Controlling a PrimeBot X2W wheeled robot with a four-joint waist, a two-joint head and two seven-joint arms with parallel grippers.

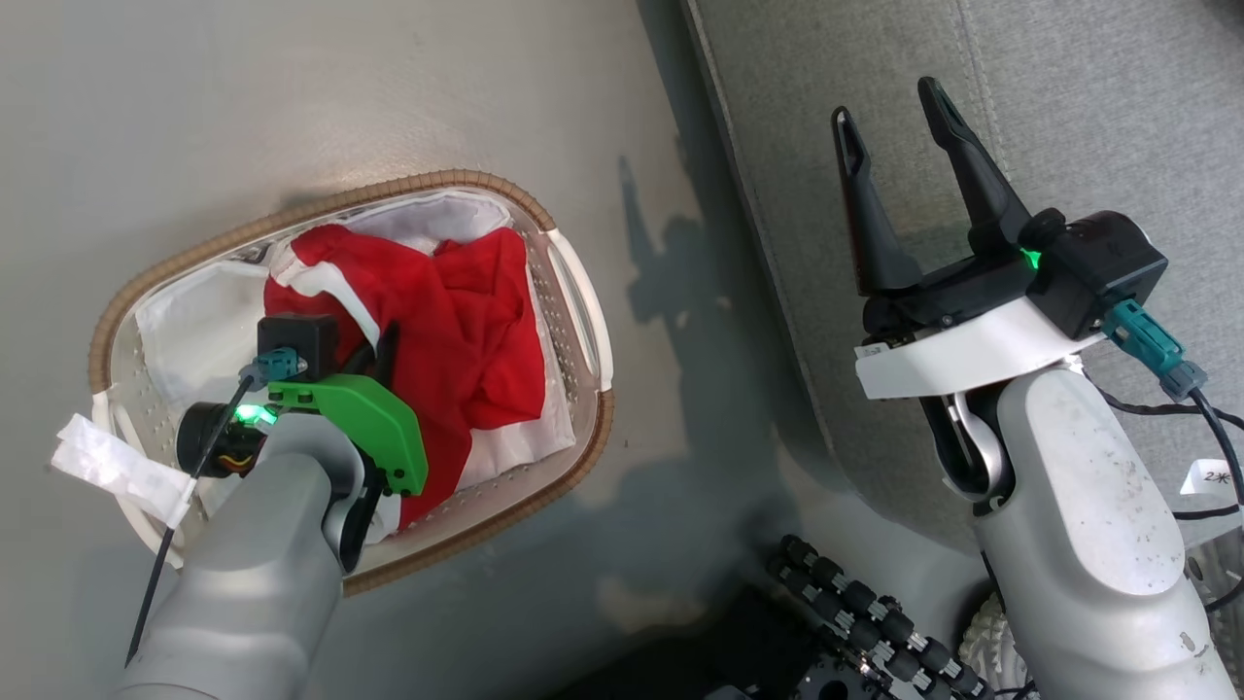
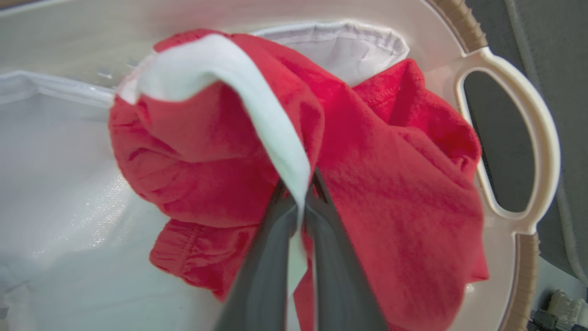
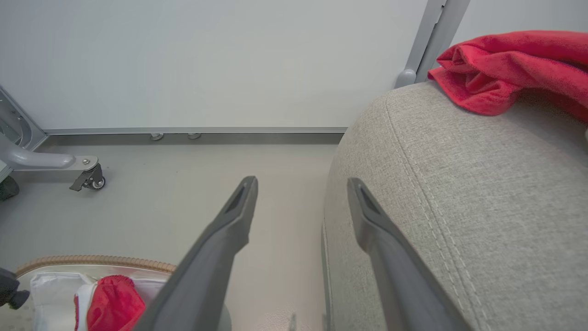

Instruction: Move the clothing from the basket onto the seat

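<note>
**Inspector:** In the basket [image 1: 457,177], on the floor [image 1: 292,97] beside the sofa [image 1: 1069,117], the red garment [image 2: 390,184] is lying bunched over the white liner [image 2: 349,46]. What is holding it?

**Assessor:** The left gripper [image 2: 301,197] is pinching it. Its two fingers [image 2: 271,257] are standing nearly together, with the garment's white trim band [image 2: 239,87] running down between them. The bite is looking thin: mostly trim, little red fabric.

**Inspector:** And the other arm?

**Assessor:** The right gripper [image 1: 887,100] is hovering over the sofa's edge, spread wide and carrying nothing. A second red garment [image 3: 505,69] is lying on the sofa top, well apart from the basket.

**Inspector:** Your judgement on the step?

**Assessor:** The lift-out is the step in hand. I am recommending a straight, slow rise until the whole garment is hanging free of the woven rim [image 2: 461,20] and the side handle [image 2: 546,138], because a trailing fold is likely to be catching there. The liner is sitting loose beneath the fabric, so I am advising a watch for it rising too. Only then should the arm be swinging across to the sofa. It should be releasing well in from the rounded edge, since soft cloth is apt to be sliding off.
</note>
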